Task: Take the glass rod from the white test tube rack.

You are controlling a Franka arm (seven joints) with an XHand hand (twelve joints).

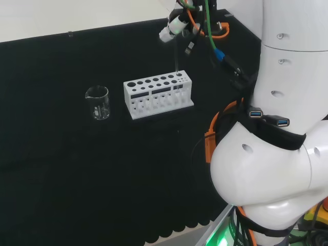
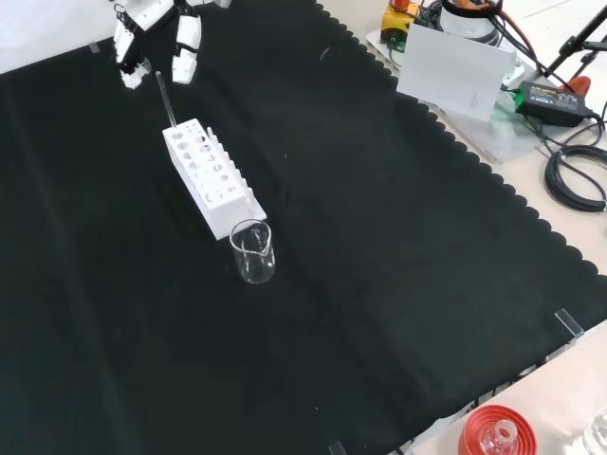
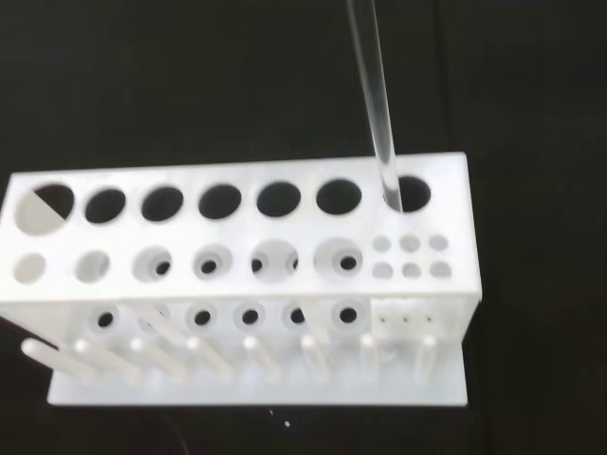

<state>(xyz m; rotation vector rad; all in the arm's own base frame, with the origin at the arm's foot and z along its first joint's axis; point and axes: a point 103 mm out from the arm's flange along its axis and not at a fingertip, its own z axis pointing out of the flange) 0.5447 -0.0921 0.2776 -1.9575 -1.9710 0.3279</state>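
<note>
Above rack [image 2: 211,176] end | hand [image 2: 152,38] seemingly pinched on rod [image 2: 166,100] top | rod upright, lower end in end hole | beaker [image 2: 253,251] beside rack

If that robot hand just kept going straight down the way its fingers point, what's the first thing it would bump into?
Probably the glass rod, whose top stands just below the hand, between its fingers. Further down comes the end of the white test tube rack where the rod stands. Depth is hard to judge, so this is a guess.

One white test tube rack [image 1: 158,95] below hand [image 2: 152,33]; one glass rod [image 3: 375,104] in rack's end hole; one clear beaker [image 1: 97,102] beyond rack's far end from hand.
</note>
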